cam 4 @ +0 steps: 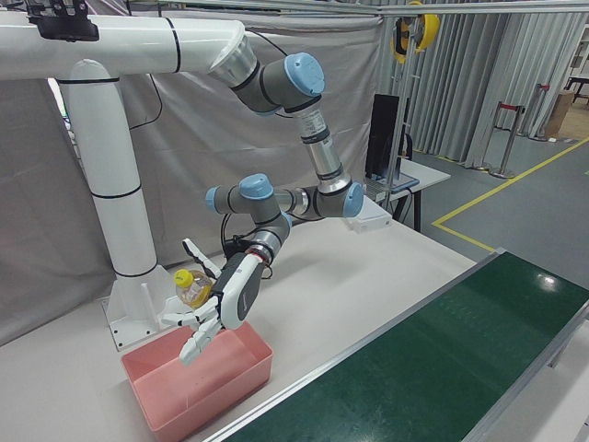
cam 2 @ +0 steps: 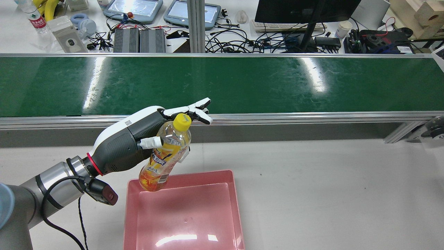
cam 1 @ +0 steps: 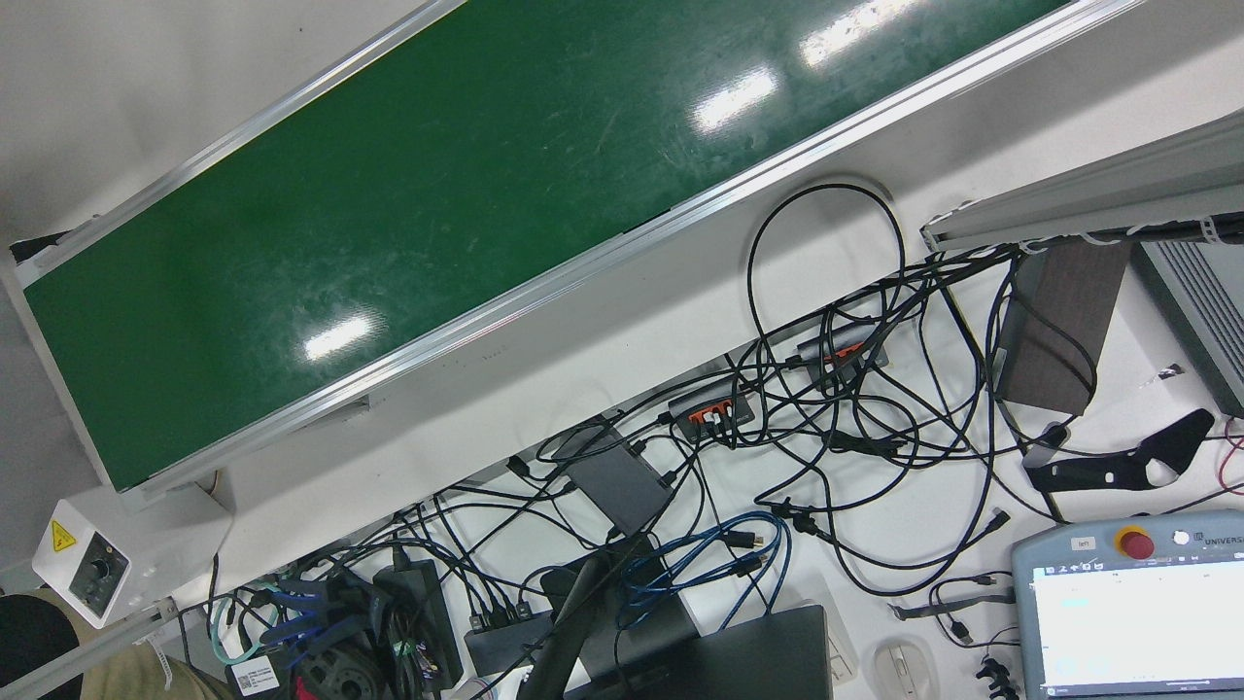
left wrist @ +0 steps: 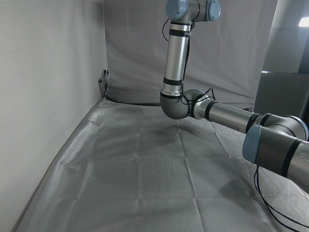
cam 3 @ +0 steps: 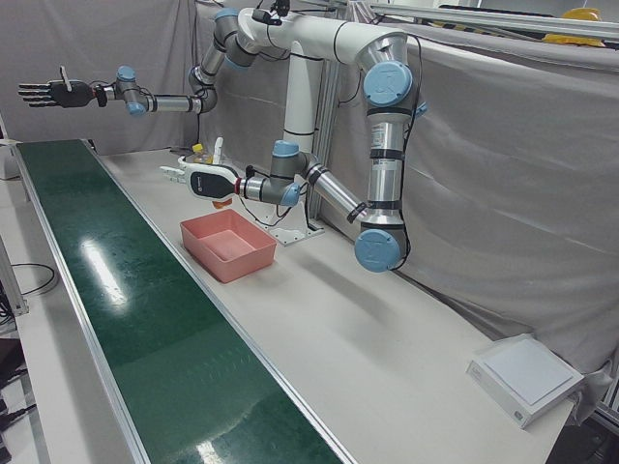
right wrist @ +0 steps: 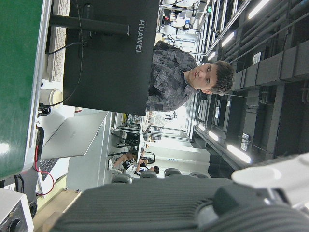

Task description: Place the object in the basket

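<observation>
Bottle (cam 2: 165,155) tilted in left hand (cam 2: 138,139); cap up-right.

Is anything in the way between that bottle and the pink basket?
Nothing visible. The left hand holds the bottle tilted just above one corner of the basket, and the basket looks empty, with only open air between them.
</observation>
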Motion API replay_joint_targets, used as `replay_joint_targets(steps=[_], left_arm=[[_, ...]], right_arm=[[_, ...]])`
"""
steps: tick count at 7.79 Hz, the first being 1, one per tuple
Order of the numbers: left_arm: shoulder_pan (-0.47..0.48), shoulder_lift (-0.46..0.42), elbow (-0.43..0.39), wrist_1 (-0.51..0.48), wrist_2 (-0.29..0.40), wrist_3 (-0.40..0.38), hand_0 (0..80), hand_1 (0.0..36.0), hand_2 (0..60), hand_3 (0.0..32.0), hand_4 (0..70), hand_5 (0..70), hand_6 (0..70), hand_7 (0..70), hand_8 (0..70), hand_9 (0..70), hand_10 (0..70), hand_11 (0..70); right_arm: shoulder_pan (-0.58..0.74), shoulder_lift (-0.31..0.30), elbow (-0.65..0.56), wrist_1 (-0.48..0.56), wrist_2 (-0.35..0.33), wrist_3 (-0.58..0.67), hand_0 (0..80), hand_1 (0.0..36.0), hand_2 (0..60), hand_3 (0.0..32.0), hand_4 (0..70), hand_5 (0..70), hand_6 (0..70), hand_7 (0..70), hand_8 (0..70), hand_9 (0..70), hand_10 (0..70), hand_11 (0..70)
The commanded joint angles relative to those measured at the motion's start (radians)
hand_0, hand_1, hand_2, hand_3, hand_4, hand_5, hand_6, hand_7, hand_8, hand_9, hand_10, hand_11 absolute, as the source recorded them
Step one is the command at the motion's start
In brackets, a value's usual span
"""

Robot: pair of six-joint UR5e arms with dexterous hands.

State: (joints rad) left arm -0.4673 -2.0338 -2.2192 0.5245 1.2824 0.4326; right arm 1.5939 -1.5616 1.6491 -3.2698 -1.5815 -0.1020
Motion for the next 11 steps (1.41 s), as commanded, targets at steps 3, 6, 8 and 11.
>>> replay_joint_targets(steps=[3,6,8,11], left_arm=[[0.006,0.006,-0.002,-0.014,0.000,0.000,23.3,0.0,0.0,0.0,20.0,15.3,4.5,2.3,2.5,3.2,7.9,10.7],[0.006,0.006,-0.002,-0.026,0.000,0.000,28.5,0.0,0.0,0.0,19.9,14.9,4.2,2.0,1.9,2.3,8.1,10.9],[0.004,0.004,-0.003,-0.044,0.000,-0.003,55.3,6.1,0.0,0.0,21.5,17.6,4.6,3.8,3.9,5.0,10.4,16.5],[-0.017,0.004,-0.007,-0.067,0.005,-0.015,52.8,6.1,0.0,0.0,27.3,24.7,6.1,4.7,6.2,8.1,12.0,18.4]], right_arm=[[0.000,0.000,0.000,-0.001,0.000,0.001,0.0,0.0,0.0,0.0,0.0,0.0,0.0,0.0,0.0,0.0,0.0,0.0],[0.000,0.000,0.000,-0.001,0.000,-0.001,0.0,0.0,0.0,0.0,0.0,0.0,0.0,0.0,0.0,0.0,0.0,0.0],[0.000,0.000,0.000,-0.001,0.000,0.001,0.0,0.0,0.0,0.0,0.0,0.0,0.0,0.0,0.0,0.0,0.0,0.0],[0.000,0.000,0.001,-0.001,0.000,0.001,0.0,0.0,0.0,0.0,0.0,0.0,0.0,0.0,0.0,0.0,0.0,0.0]])
